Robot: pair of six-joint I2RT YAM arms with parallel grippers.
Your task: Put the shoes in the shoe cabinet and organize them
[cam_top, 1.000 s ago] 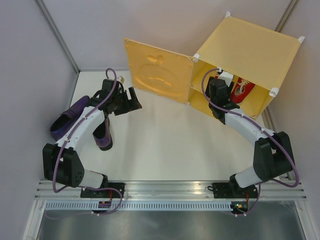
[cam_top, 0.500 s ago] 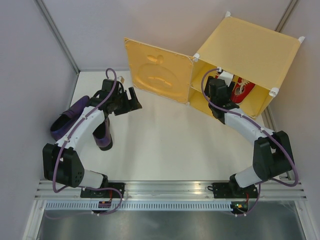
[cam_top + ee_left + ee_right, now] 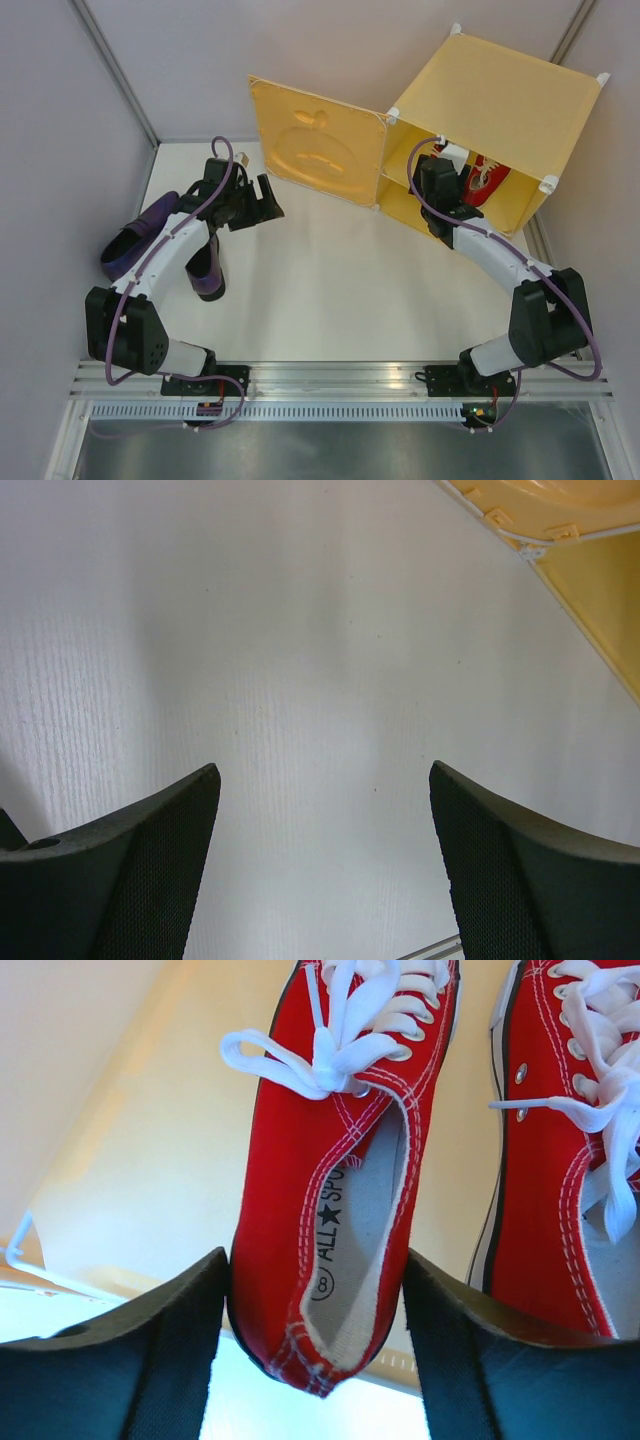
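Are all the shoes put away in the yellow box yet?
About halfway. Both red sneakers are inside the cabinet. The right gripper has its fingers either side of one heel; gripping or not, I cannot tell. Two purple loafers wait on the table; the left gripper is open and empty.

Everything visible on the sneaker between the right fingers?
Red canvas sneaker, white stitching, metal eyelets, white laces tied in a bow, insole printed ALL, a star, SPO and a circled 8. It lies inside the yellow cabinet, toe inward, a second sneaker alongside. Its heel sits between the fingers of the right gripper; contact unclear.
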